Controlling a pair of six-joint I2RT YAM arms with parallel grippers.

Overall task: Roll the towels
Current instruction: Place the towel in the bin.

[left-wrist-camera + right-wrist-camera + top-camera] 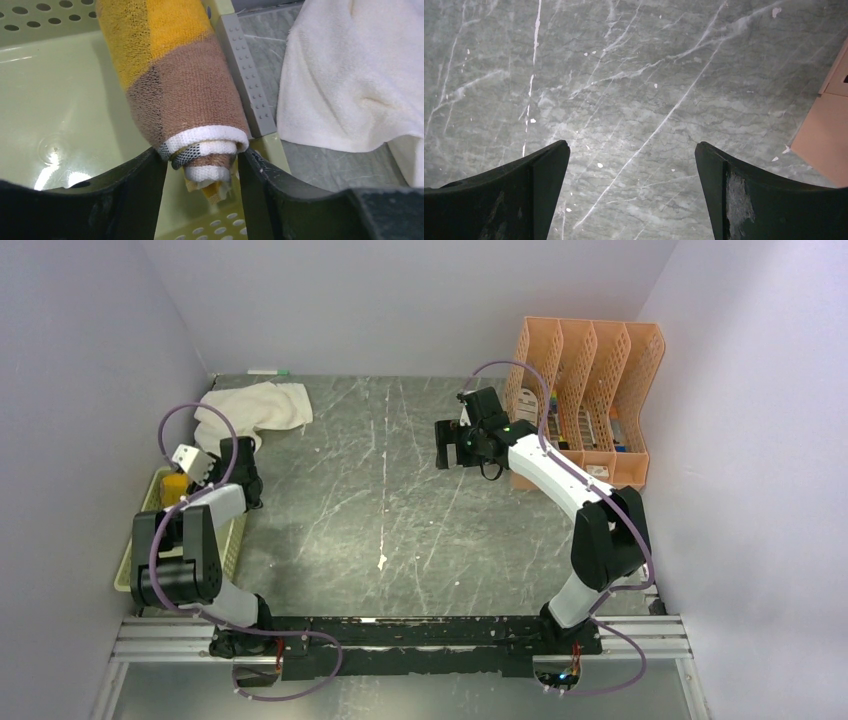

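— While we look down from the left wrist, where do we find the brown towel point(190, 85)?
— Rolled into a tight tube, mustard-yellow toward its far end, lying in the green basket point(50, 100). Its near end, ringed with a white band, sits between the fingers of the left gripper point(202, 152).
— Are those fingers pinching it?
— We cannot tell. They stand apart, one at each side of the roll's end and close against it. Whether they press on the cloth, we cannot say.
— And the cream-white towel point(255, 410)?
— Unrolled and crumpled on the table point(400, 500), in the far left corner, just beside the basket.
— What do we see of the right gripper point(631, 144)?
— Its fingers are spread wide and hold nothing. It hangs above the table's gray marbled top, near the orange file rack point(590, 370) and well apart from both towels.
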